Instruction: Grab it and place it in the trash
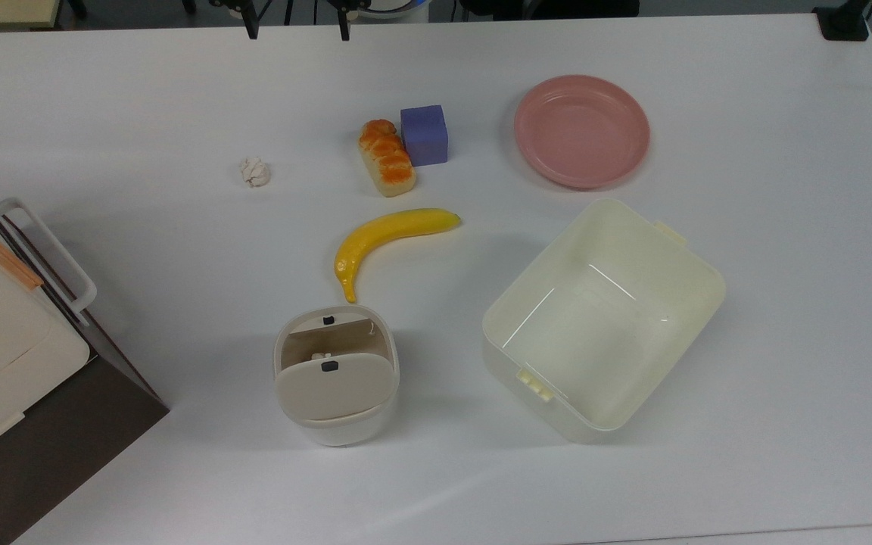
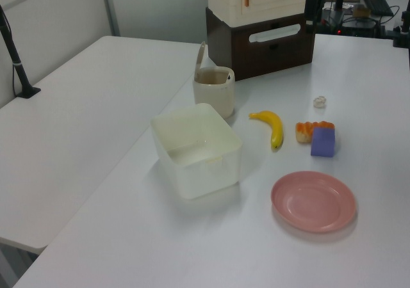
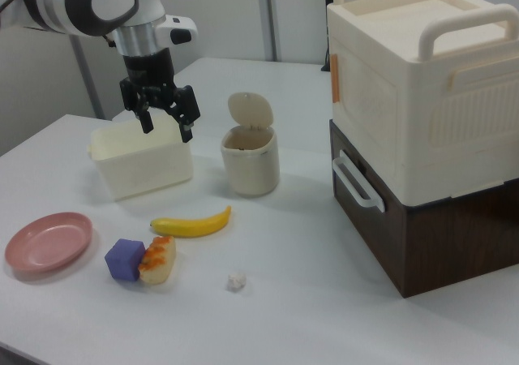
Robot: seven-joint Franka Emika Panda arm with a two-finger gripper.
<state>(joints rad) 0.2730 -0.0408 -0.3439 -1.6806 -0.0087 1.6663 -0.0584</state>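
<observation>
The small crumpled off-white paper wad (image 1: pixel 254 172) (image 2: pixel 319 101) (image 3: pixel 236 281) lies alone on the white table, left of the bread in the top view. The trash (image 1: pixel 336 375) (image 2: pixel 213 91) (image 3: pixel 250 158) is a small white bin whose beige flap lid is tipped up, leaving its mouth open. It stands just beyond the banana's stem end. My gripper (image 3: pixel 167 130) hangs well above the table in the right view, in front of the cream tub and left of the bin. Its fingers are open with nothing between them, far from the wad.
A banana (image 1: pixel 390 235), an orange-glazed bread loaf (image 1: pixel 387 157), a purple cube (image 1: pixel 424 135) and a pink plate (image 1: pixel 581 130) lie mid-table. A large cream tub (image 1: pixel 587 325) sits right of the bin in the top view. A tall cream-and-brown cabinet (image 3: pixel 422 138) stands at the table's edge.
</observation>
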